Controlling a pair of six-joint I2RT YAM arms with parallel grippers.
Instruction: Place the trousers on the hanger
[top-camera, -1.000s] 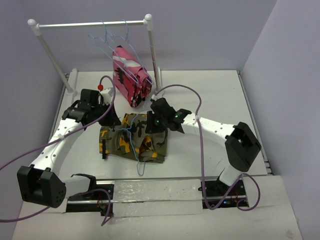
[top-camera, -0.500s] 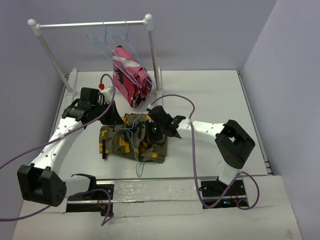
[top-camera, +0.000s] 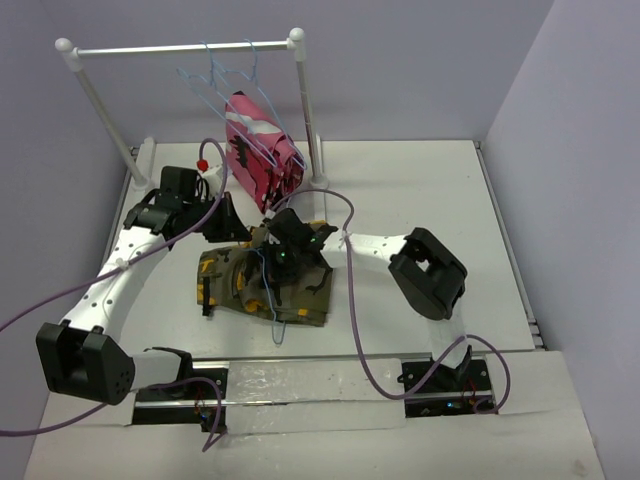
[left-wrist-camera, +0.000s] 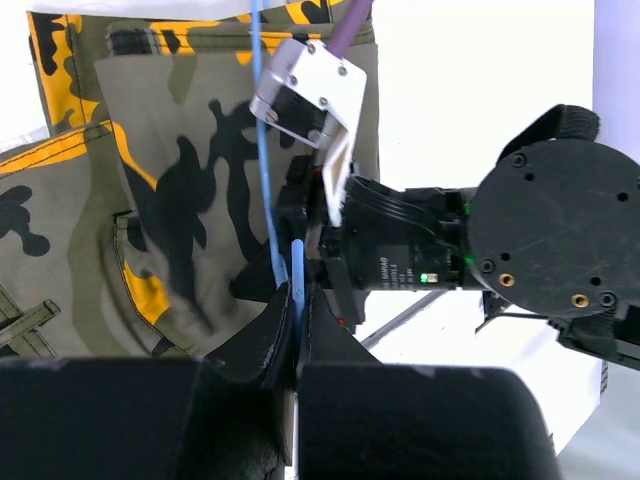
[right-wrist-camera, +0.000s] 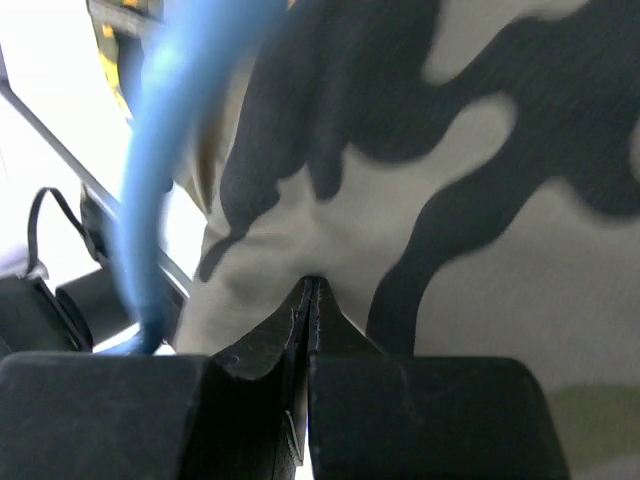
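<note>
In the right wrist view the hanger (right-wrist-camera: 150, 180) is only a blurred blue streak, and the trousers (right-wrist-camera: 480, 200) run past the top and right edges. Whether the pressed-together right fingers (right-wrist-camera: 260, 350) nip any cloth cannot be told. In the left wrist view the wire's near end vanishes between the left fingers (left-wrist-camera: 250, 345). From above, neither pair of fingers can be made out.

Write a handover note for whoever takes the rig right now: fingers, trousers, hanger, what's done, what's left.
Left gripper: fingers shut on the hanger wire.
Right gripper: fingers shut, tips against the trousers; cannot tell whether cloth is pinched.
Position: trousers lie crumpled on the table, with the hanger on top of them.
Done: both arms are at the work and the hanger is gripped.
Left: get the trousers draped over the hanger bar.
</note>
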